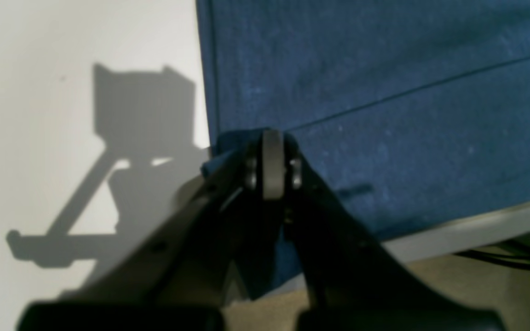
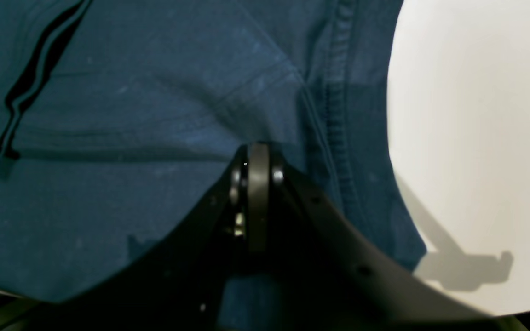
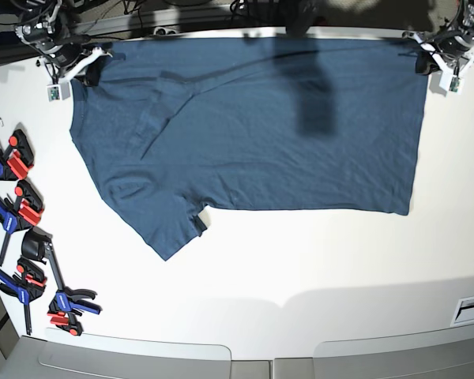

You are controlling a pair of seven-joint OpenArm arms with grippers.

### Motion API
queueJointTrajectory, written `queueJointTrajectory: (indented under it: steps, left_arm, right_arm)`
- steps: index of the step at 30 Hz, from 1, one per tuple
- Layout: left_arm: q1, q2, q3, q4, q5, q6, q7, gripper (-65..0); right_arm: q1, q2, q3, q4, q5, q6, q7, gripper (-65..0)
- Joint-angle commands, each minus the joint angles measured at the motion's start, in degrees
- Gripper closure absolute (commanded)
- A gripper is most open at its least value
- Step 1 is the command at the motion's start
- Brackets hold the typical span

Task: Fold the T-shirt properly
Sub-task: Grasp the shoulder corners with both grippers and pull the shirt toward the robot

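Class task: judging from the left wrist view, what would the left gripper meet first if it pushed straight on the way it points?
The T-shirt: the left gripper is already shut on its corner, and more cloth lies directly ahead.

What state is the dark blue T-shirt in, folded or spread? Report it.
Partly folded: the dark teal-blue cotton T-shirt lies flat on the white table, only one sleeve showing, one long edge doubled over.

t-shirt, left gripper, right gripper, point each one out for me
T-shirt (image 3: 253, 134): base view, on the middle of the flat body panel.
left gripper (image 1: 272, 138): left wrist view, at the fingertips, shut on the shirt's corner.
right gripper (image 2: 258, 149): right wrist view, at the fingertips, shut on the cloth.
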Motion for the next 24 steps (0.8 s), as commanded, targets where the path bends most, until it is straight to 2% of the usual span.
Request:
queueJointTrajectory:
  steps: [1, 6, 11, 24]
  left_arm:
    - [1.6, 0.0, 0.5, -0.4, 3.5, 0.5, 7.1, 0.0]
    - [1.5, 0.0, 0.5, 1.2, 3.5, 0.6, 7.4, 0.0]
    - [1.4, 0.0, 0.5, 3.0, 3.6, 3.6, 7.3, 0.0]
    - [1.1, 0.0, 0.5, 3.4, 3.7, 3.5, 6.1, 0.0]
  right_arm:
    - [-0.3, 1.0, 0.6, 0.4, -0.2, -0.6, 0.3, 0.0]
    - [-0.2, 1.0, 0.6, 0.4, 2.4, -0.6, 0.3, 0.0]
    - [0.1, 1.0, 0.6, 0.4, 2.3, -0.6, 0.5, 0.0]
    - [5.4, 1.0, 0.6, 1.9, 2.3, -0.6, 0.2, 0.0]
